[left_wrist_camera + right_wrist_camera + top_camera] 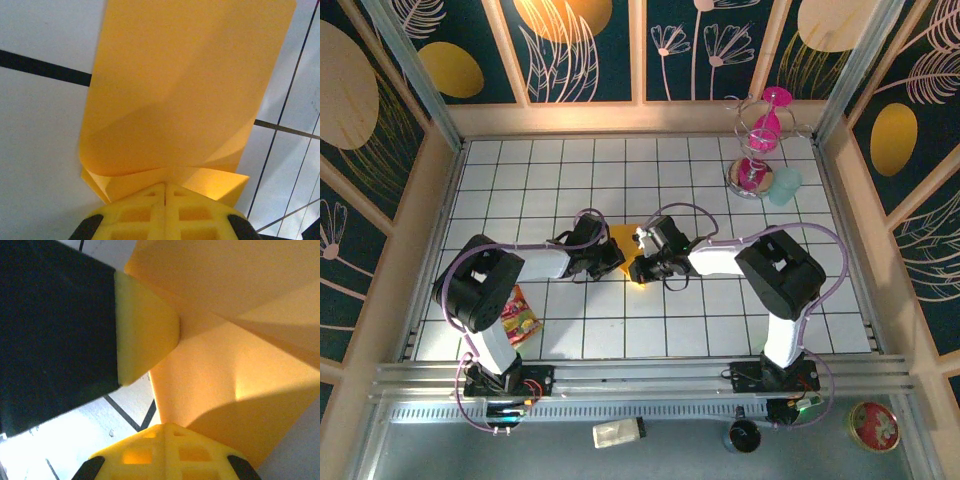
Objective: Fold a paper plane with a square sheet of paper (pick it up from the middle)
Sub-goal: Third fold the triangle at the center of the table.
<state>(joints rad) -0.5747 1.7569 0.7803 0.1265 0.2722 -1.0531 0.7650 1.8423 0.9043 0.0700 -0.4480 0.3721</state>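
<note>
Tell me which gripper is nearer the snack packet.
Left. The left gripper, shut on the folded paper, lies beyond and right of the snack packet. The right gripper grips that paper from the opposite side, farther away.

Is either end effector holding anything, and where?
Both pinch the creased paper sheet: left end effector on a folded edge, right end effector on the opposite side.
</note>
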